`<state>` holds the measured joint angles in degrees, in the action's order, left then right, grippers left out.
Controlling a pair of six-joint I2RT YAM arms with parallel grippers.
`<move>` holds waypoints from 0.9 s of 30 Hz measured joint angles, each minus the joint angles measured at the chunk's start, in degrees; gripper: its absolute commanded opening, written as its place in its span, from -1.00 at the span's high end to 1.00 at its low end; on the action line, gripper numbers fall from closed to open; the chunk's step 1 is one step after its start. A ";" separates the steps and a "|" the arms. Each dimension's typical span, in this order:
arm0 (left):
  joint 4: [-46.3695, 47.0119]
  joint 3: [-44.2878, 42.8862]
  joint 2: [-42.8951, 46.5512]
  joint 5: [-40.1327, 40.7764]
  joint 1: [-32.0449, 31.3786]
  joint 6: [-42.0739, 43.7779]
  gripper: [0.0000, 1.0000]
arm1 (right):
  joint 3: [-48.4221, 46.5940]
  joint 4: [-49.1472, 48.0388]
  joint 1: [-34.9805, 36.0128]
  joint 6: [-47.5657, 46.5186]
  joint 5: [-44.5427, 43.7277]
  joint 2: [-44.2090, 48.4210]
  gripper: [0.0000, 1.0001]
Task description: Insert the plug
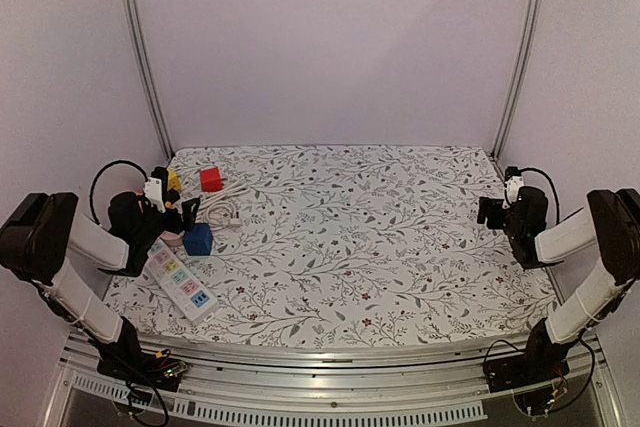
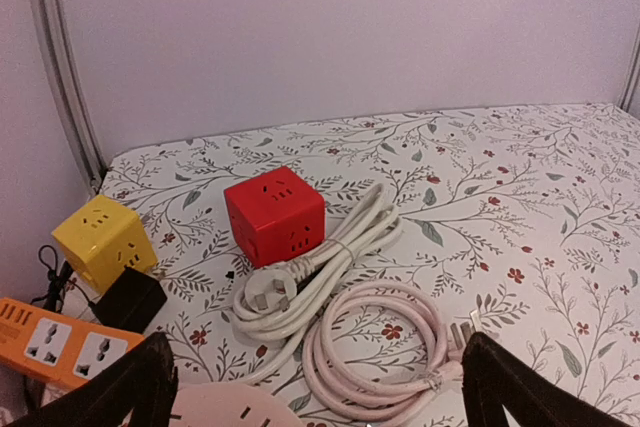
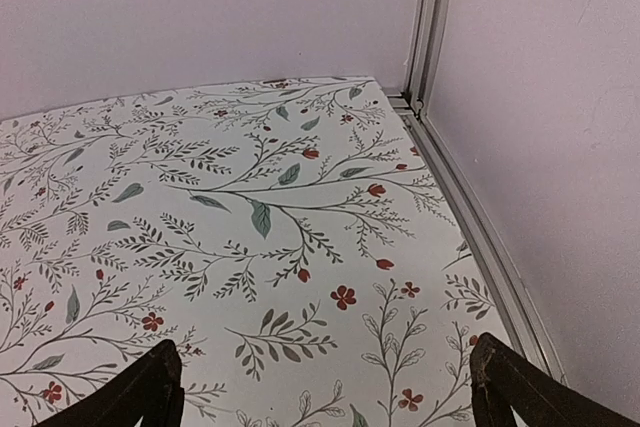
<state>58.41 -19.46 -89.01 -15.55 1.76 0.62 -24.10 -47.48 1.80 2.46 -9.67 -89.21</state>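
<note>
**Top view.** My left gripper (image 1: 188,211) sits at the 9 o'clock edge of the table (image 1: 380,247). Its jaws are spread wide and nothing is between them. My right gripper (image 1: 486,211) sits at the 3 o'clock edge, equally spread and empty, over the floral cloth.

All the hardware is grouped around the left gripper:
- a red cube socket (image 1: 211,179) at its 1 o'clock
- a yellow cube socket (image 1: 173,180) at 11 o'clock
- a blue cube socket (image 1: 198,239) just beside it at 5 o'clock
- a white power strip (image 1: 182,282) lying slantwise beyond that, toward 6 o'clock

**Left wrist view.** My fingers (image 2: 120,392) fill the two bottom corners, well apart. Between them lies a coiled pink cable (image 2: 320,359), with its own plug at the coil's 3 o'clock. The white plug (image 2: 268,292) lies flat on the cloth at the coil's 10 o'clock and just beside the red cube's 6 o'clock face. Neither finger touches it. Its bundled white cable (image 2: 355,232) runs off toward 1 o'clock.

The yellow cube stands apart at the red cube's 9 o'clock, with a black adapter (image 2: 128,299) at its 5 o'clock. An orange power strip (image 2: 55,342) is at the 8 o'clock edge of the view. A pale pink round object (image 2: 235,409) is cut off at 6 o'clock, and I cannot tell what it is.

**Right wrist view.** My fingers (image 3: 150,387) are spread at the bottom corners over the cloth. An aluminium corner post (image 3: 428,17) stands at 1 o'clock.
</note>
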 measured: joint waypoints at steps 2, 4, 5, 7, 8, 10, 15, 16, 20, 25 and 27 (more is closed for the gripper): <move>0.02 0.00 0.00 0.00 0.00 0.00 -0.99 | -0.17 2.40 0.00 -0.04 0.20 1.20 -0.97; 0.02 0.00 0.00 0.02 0.00 0.02 -0.99 | -0.79 7.67 0.00 0.00 0.22 5.22 -0.98; 0.00 0.00 0.00 0.00 0.00 0.04 -0.99 | -1.31 10.73 0.00 0.24 0.26 8.50 -0.97; 0.00 0.00 0.00 0.00 0.00 0.09 -0.99 | -2.93 15.41 0.00 1.18 1.14 15.52 -0.98; 0.02 0.00 0.00 0.00 0.00 0.09 -0.99 | -4.24 17.97 0.00 1.79 2.36 19.15 -0.98; -0.15 0.00 0.09 0.31 0.04 -0.17 -0.99 | -6.71 21.44 0.00 3.32 5.29 24.92 -0.98; -14.27 -7.63 4.72 -1.73 2.99 -2.45 -0.99 | -12.15 28.96 0.02 9.01 14.67 31.91 -0.97; -17.59 -10.21 6.36 -3.13 3.96 -1.90 -0.99 | -13.00 30.49 0.02 10.43 16.24 31.91 -0.98; -38.64 -22.53 15.85 -9.25 5.77 7.96 -0.99 | -16.31 35.76 0.70 15.87 20.11 29.33 -0.97; -83.10 -48.39 19.50 -19.43 5.35 42.77 -0.99 | -21.79 39.39 8.04 18.03 21.86 23.67 -0.98; -97.66 -50.66 21.14 -19.69 4.83 59.14 -0.99 | -24.70 40.68 12.11 17.46 22.23 21.03 -0.98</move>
<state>-39.24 -70.13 -67.88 -35.24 6.59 59.77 -48.80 -6.81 13.91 19.92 12.56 -68.18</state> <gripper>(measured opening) 0.996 0.988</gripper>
